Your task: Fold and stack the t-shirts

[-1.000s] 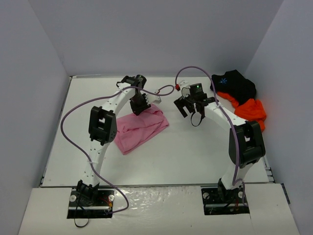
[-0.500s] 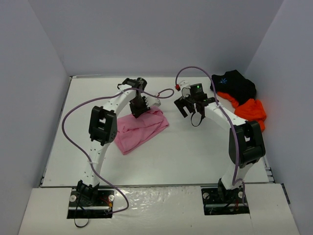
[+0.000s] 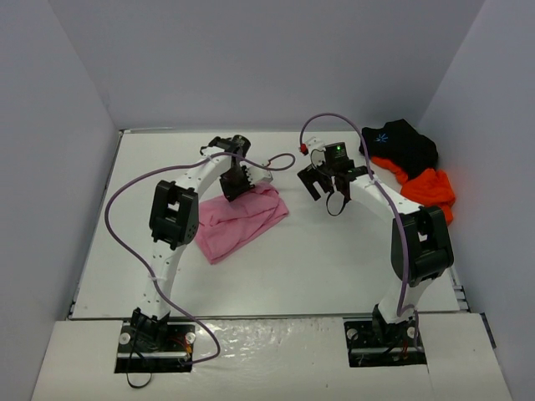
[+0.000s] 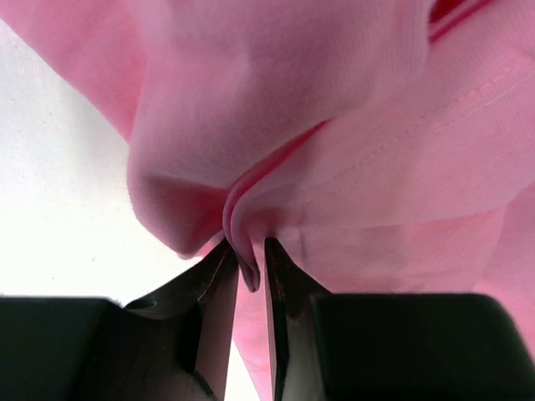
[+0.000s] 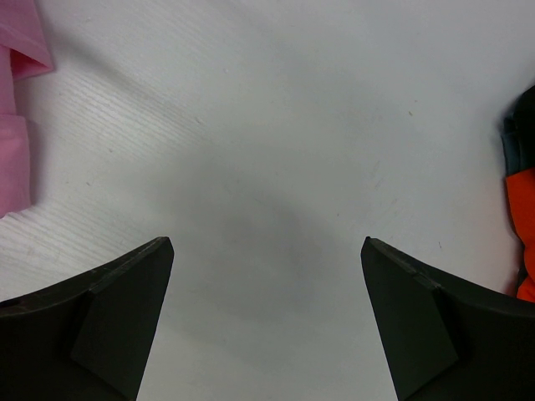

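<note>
Cloth: pink t-shirt [image 3: 242,219], soft knit, rumpled.
Left jaws: narrow, pinching its raised fold.
Right jaws: wide, holding nothing, over matte white surface [image 5: 276,125].

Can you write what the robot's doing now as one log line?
left gripper: pinching fold of pink shirt | right gripper: open, empty, above table | black shirt, orange shirt: heaped far right

We see a white table [image 3: 334,267] with a matte, faintly grained top. Pale grey walls enclose it on three sides: a back wall [image 3: 267,58], a left wall [image 3: 50,167] and a right wall [image 3: 497,167]. A glossier white board [image 3: 267,359] runs along its near edge.
</note>
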Controlling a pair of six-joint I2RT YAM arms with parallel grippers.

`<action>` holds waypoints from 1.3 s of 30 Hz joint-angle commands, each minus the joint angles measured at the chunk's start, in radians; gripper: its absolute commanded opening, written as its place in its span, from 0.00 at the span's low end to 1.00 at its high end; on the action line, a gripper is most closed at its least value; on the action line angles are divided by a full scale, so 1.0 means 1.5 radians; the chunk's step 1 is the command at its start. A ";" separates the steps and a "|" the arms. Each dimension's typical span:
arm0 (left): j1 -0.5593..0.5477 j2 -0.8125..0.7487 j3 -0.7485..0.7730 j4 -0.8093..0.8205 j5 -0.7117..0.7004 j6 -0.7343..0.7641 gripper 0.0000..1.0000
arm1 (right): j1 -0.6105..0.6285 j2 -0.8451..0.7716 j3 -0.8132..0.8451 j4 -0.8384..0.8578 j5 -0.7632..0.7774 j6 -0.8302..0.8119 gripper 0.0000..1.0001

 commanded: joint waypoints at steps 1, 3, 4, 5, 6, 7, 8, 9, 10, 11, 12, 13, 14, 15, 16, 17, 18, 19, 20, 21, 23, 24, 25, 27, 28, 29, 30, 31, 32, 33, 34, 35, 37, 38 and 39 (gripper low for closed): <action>-0.004 -0.058 0.023 0.012 -0.017 -0.011 0.16 | -0.003 -0.003 0.005 0.031 0.009 0.002 0.93; -0.004 -0.056 0.026 0.023 -0.031 -0.018 0.11 | -0.003 -0.001 0.005 0.031 0.011 0.002 0.93; -0.004 -0.054 0.028 0.034 -0.038 -0.025 0.04 | -0.003 -0.001 0.004 0.031 0.011 0.002 0.93; -0.004 -0.053 0.030 0.043 -0.045 -0.030 0.00 | -0.003 -0.001 0.004 0.031 0.011 0.002 0.93; -0.003 -0.053 0.032 0.051 -0.052 -0.033 0.00 | -0.003 -0.001 0.004 0.031 0.012 0.002 0.93; -0.003 -0.058 0.033 0.058 -0.053 -0.038 0.00 | -0.003 -0.001 0.003 0.031 0.012 0.002 0.93; -0.003 -0.064 0.027 0.068 -0.054 -0.041 0.00 | -0.003 -0.002 0.002 0.031 0.012 0.002 0.93; -0.003 -0.070 0.020 0.077 -0.055 -0.044 0.00 | -0.003 -0.003 0.002 0.031 0.012 0.001 0.93; -0.003 -0.076 0.015 0.089 -0.057 -0.050 0.00 | -0.003 -0.003 0.000 0.030 0.013 0.000 0.93; -0.003 -0.085 0.012 0.103 -0.060 -0.058 0.00 | -0.002 -0.002 0.000 0.031 0.013 0.000 0.93; -0.003 -0.092 0.011 0.112 -0.064 -0.065 0.00 | -0.002 -0.001 0.000 0.031 0.012 0.001 0.93; -0.003 -0.099 0.012 0.117 -0.069 -0.071 0.00 | -0.003 0.000 0.001 0.031 0.009 0.001 0.93; -0.003 -0.106 0.011 0.125 -0.074 -0.076 0.00 | -0.003 0.000 0.001 0.031 0.006 0.003 0.93; -0.003 -0.114 0.009 0.134 -0.079 -0.080 0.00 | -0.003 0.000 0.002 0.030 0.002 0.005 0.93; -0.003 -0.128 0.005 0.142 -0.089 -0.087 0.00 | -0.003 0.000 0.002 0.030 -0.007 0.006 0.93; -0.003 -0.144 0.001 0.149 -0.099 -0.095 0.00 | -0.003 0.000 0.003 0.029 -0.016 0.007 0.94; -0.003 -0.164 -0.008 0.162 -0.112 -0.104 0.00 | -0.002 -0.001 0.002 0.029 -0.022 0.008 0.95; -0.003 -0.185 -0.017 0.176 -0.124 -0.112 0.00 | -0.002 -0.003 0.001 0.029 -0.030 0.008 0.96; -0.003 -0.203 -0.027 0.188 -0.133 -0.117 0.00 | -0.003 -0.006 0.000 0.029 -0.042 0.005 0.96; -0.003 -0.230 -0.042 0.202 -0.138 -0.118 0.00 | -0.002 -0.011 0.000 0.029 -0.051 0.003 0.96; -0.002 -0.270 -0.066 0.223 -0.142 -0.116 0.00 | -0.002 -0.017 0.001 0.030 -0.062 0.000 0.96; -0.002 -0.290 -0.071 0.222 -0.154 -0.114 0.00 | 0.000 -0.023 0.004 0.030 -0.072 -0.002 0.97; -0.002 -0.305 -0.073 0.221 -0.163 -0.114 0.00 | 0.000 -0.026 0.008 0.032 -0.079 -0.002 0.97; -0.002 -0.340 -0.069 0.211 -0.185 -0.114 0.00 | 0.003 -0.034 0.023 0.037 -0.112 0.005 0.97; -0.001 -0.356 -0.070 0.207 -0.194 -0.114 0.00 | 0.006 -0.035 0.033 0.038 -0.130 0.011 0.97; 0.000 -0.369 -0.071 0.206 -0.201 -0.116 0.00 | 0.009 -0.032 0.045 0.037 -0.146 0.018 0.97; 0.002 -0.382 -0.078 0.206 -0.206 -0.117 0.00 | 0.010 -0.022 0.061 0.036 -0.168 0.028 0.97; 0.004 -0.396 -0.085 0.207 -0.212 -0.120 0.00 | 0.011 -0.012 0.078 0.035 -0.190 0.038 0.97; 0.007 -0.408 -0.093 0.208 -0.216 -0.121 0.00 | 0.012 -0.001 0.100 0.034 -0.211 0.048 0.97; 0.009 -0.419 -0.101 0.210 -0.219 -0.122 0.00 | 0.013 0.014 0.131 0.032 -0.235 0.060 0.97; 0.011 -0.431 -0.111 0.212 -0.224 -0.123 0.00 | 0.013 0.039 0.160 0.028 -0.268 0.078 0.96; 0.012 -0.442 -0.116 0.212 -0.233 -0.124 0.00 | 0.013 0.069 0.179 0.026 -0.285 0.101 0.96; 0.020 -0.452 -0.125 0.211 -0.233 -0.126 0.00 | 0.016 0.105 0.223 0.017 -0.334 0.117 0.96; 0.026 -0.456 -0.129 0.213 -0.230 -0.129 0.00 | 0.025 0.123 0.249 0.002 -0.331 0.116 0.96; 0.033 -0.461 -0.133 0.216 -0.227 -0.132 0.00 | 0.033 0.142 0.275 -0.012 -0.327 0.115 0.95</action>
